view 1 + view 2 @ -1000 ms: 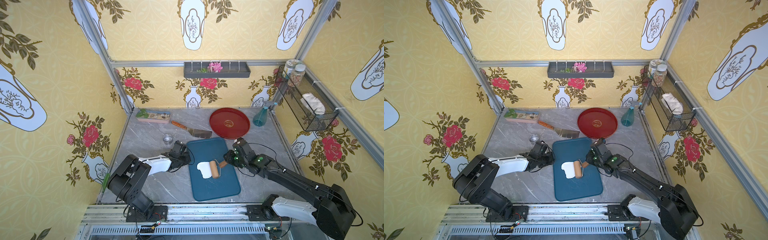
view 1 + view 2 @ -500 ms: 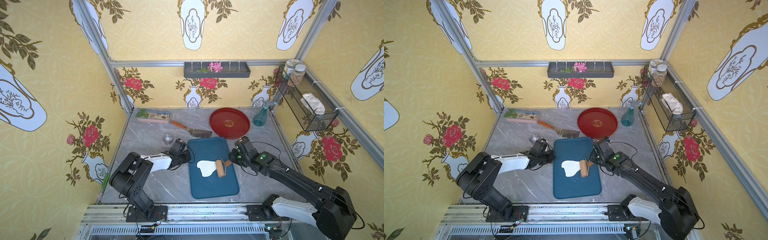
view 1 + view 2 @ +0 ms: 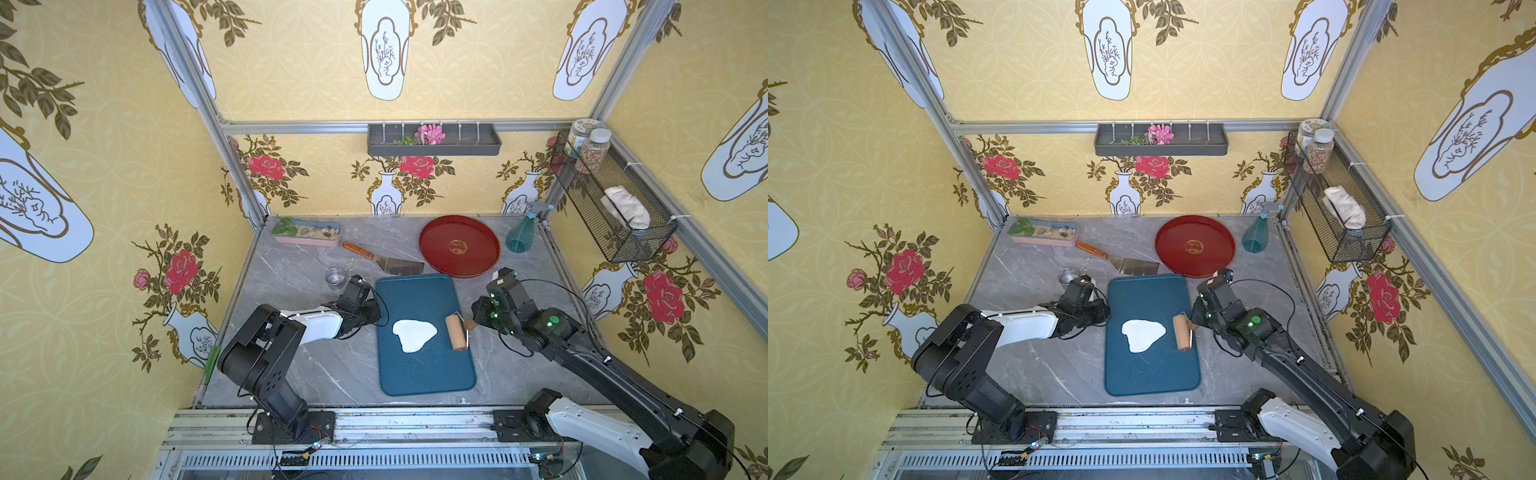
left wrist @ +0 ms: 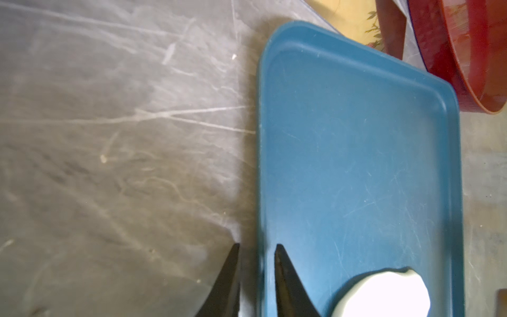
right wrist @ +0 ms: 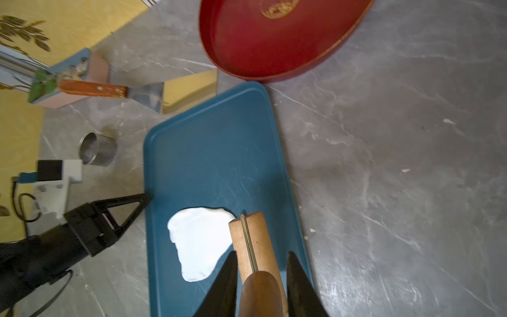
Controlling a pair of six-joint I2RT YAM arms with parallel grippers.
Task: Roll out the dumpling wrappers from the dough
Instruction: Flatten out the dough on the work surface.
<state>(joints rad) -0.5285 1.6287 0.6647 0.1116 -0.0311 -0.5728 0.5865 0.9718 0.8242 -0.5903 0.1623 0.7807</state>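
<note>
A flat, ragged white sheet of dough [image 3: 413,334] [image 5: 200,241] lies on the blue tray [image 3: 415,299] [image 4: 356,137]. My right gripper [image 5: 262,254] [image 3: 473,322] is shut on the dark handle of the wooden rolling pin [image 3: 456,332] [image 5: 252,236]. The roller is held above the tray just right of the dough, near the tray's right rim. My left gripper [image 4: 257,245] [image 3: 376,318] straddles the tray's left rim, its jaws slightly apart, one finger over the table and one over the tray. The dumpling wrappers are out of view.
A small steel ring cup [image 3: 336,276] stands left of the tray's far corner. A scraper with a wooden handle [image 3: 386,259], a red round plate [image 3: 459,245], a teal spray bottle [image 3: 521,237] and a pink planter box [image 3: 306,232] sit behind the tray.
The right gripper has drawn the rolling pin rightward off the dough to the tray's right side. The dough lies wider and flatter. The left gripper's jaws have parted slightly at the tray's rim.
</note>
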